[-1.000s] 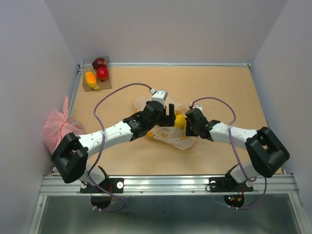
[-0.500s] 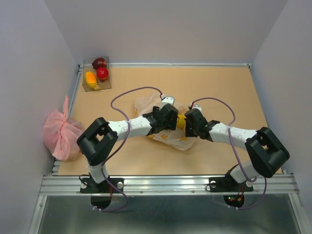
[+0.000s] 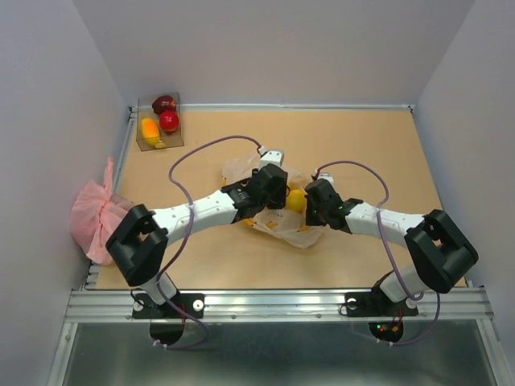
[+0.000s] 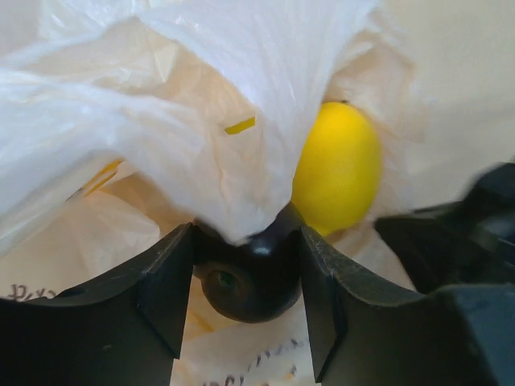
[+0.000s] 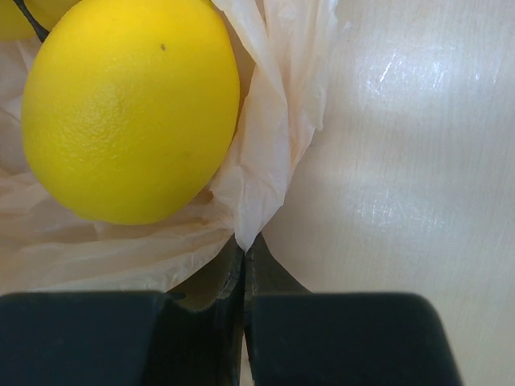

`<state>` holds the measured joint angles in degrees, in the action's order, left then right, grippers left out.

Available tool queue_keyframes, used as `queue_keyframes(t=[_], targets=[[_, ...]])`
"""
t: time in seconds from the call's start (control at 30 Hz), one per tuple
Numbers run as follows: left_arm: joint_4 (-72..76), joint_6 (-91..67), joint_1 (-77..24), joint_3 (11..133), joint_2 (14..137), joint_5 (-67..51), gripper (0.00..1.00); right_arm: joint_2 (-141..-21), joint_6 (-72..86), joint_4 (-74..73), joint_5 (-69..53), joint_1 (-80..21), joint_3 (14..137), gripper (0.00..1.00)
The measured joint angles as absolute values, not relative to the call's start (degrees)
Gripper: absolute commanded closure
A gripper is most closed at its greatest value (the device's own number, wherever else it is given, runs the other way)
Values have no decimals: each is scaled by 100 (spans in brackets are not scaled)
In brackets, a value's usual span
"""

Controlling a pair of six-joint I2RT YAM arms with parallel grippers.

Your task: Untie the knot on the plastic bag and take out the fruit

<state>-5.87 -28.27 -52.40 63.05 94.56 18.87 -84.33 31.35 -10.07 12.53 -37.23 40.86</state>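
The plastic bag (image 3: 286, 229) lies crumpled mid-table with its mouth open; I cannot make out the knot. My left gripper (image 3: 269, 197) reaches into the bag. In the left wrist view its fingers (image 4: 165, 281) press both sides of a dark round fruit (image 4: 245, 281), partly draped by bag film (image 4: 161, 121). A yellow fruit (image 4: 338, 169) lies just beyond it. My right gripper (image 3: 310, 211) sits at the bag's right side, shut (image 5: 244, 249) on a pinched fold of the bag (image 5: 273, 121), close beside the yellow fruit (image 5: 129, 112).
A clear box (image 3: 158, 122) at the back left corner holds two red fruits and an orange-yellow one. A pink crinkled bag (image 3: 96, 213) hangs off the table's left edge beside the left arm. Walls enclose the table on three sides.
My left gripper has dropped into the bag's mouth and its jaws have narrowed around the dark fruit. The right gripper has held still on the bag.
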Motion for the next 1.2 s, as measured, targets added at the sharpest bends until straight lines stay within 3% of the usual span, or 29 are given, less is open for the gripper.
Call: queue_keyframes(t=[0.27, 0.53, 0.7, 0.93, 1.2], targets=[[-569, -2617, -4875, 6735, 7797, 1382, 68, -8436, 3135, -1007, 1308, -3723, 4086, 97], [-405, -2506, -2794, 7210, 7607, 1059, 67, -8434, 3133, -1009, 1321, -3723, 4086, 97], [-390, -2536, -1288, 7876, 8628, 1170, 62, -8333, 3131, -1031, 1319, -3726, 4086, 97], [-379, -2534, -259, 9201, 10525, 1275, 56, -8287, 3116, -1048, 1315, -3728, 4086, 97], [-447, -2510, 283, 10202, 12009, 1247, 30, -8296, 2976, -1081, 1313, -3728, 4095, 97]])
